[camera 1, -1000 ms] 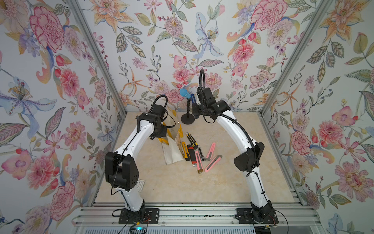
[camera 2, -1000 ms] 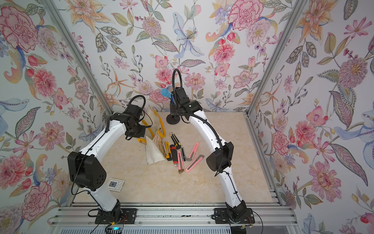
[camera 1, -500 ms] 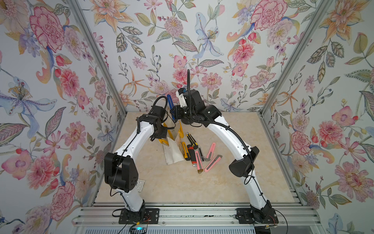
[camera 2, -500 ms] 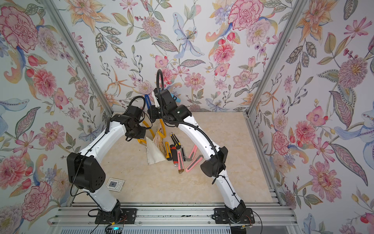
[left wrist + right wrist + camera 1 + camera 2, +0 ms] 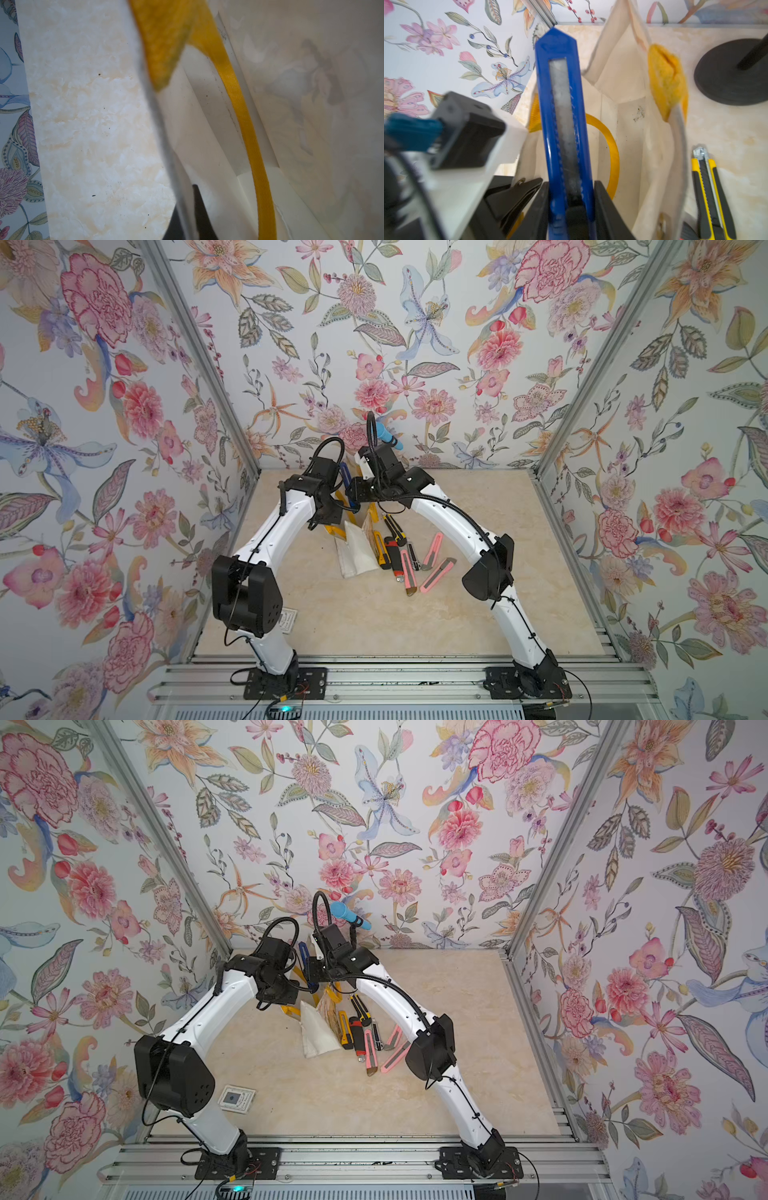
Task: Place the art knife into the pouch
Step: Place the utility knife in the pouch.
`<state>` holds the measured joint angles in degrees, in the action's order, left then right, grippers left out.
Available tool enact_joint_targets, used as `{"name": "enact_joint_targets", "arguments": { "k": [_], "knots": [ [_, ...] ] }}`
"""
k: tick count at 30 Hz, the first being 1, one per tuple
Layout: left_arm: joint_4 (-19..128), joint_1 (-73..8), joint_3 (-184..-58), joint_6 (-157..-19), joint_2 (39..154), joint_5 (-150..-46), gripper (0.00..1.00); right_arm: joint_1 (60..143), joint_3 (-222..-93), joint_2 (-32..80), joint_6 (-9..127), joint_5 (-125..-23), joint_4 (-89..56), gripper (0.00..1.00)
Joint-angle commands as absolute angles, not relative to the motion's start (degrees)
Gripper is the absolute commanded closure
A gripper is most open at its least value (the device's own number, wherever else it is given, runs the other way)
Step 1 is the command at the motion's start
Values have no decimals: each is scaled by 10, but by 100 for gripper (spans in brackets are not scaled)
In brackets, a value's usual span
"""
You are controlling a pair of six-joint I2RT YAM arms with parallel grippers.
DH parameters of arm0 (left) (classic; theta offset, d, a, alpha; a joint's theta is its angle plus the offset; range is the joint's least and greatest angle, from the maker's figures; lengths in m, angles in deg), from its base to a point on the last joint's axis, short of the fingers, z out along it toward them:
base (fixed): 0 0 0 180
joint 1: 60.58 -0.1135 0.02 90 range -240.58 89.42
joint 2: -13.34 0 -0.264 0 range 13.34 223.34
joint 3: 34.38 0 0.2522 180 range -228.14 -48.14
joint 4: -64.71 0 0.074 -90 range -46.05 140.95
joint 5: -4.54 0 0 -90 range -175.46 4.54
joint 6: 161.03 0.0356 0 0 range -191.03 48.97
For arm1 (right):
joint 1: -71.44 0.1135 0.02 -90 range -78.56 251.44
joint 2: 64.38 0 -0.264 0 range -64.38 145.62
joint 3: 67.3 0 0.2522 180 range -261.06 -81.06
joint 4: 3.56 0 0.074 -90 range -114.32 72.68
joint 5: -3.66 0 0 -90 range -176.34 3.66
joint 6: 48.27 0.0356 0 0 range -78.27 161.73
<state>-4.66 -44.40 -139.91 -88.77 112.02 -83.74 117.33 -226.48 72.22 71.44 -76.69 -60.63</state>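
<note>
Floral walls on three sides, beige marble table, metal rail along the near edge. Two arms are bolted to the rail.

Counts, near to far: one small card by the left arm's base. Seven knives lie loose in a bunch mid-table: three pink, two with yellow, one red and black, one small grey. One off-white pouch lies just beside them, with two yellow handles at its far end. One blue knife is up in the air. One blue mic on a black stand is at the back wall.

Both arms rise from the rail, elbows high, forearms leaning inward. The wrists almost meet over the pouch's far end.

Left gripper is clenched on a thin edge of the pouch mouth, holding it lifted off the table. In the right wrist view the mouth gapes open, cloth walls apart.

Right gripper is clamped on the blue knife near its slider end, a finger on each side. The blade channel faces the camera and the tip points away from the wrist. The knife hangs over the raised mouth, close beside the left gripper. In both top views it stands steep and clear of the table. Whether its tip is past the rim I cannot tell.
</note>
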Motion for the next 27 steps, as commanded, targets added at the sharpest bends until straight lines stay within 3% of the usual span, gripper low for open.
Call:
{"name": "enact_joint_targets", "arguments": {
  "k": [1, 7, 20, 27],
  "knots": [
    [-39, -442, -1391, -878, 1101, -842, 100, 1172, -2238, 729, 739, -759, -602, 81],
    [-37, -446, -1384, -884, 1095, -840, 100, 1162, -2205, 727, 749, -759, -602, 79],
    [-34, -447, -1369, -897, 1086, -838, 100, 1164, -2209, 715, 729, -749, -602, 53],
    [-32, -447, -1362, -905, 1080, -835, 100, 1165, -2234, 711, 715, -743, -602, 50]
  ]
}}
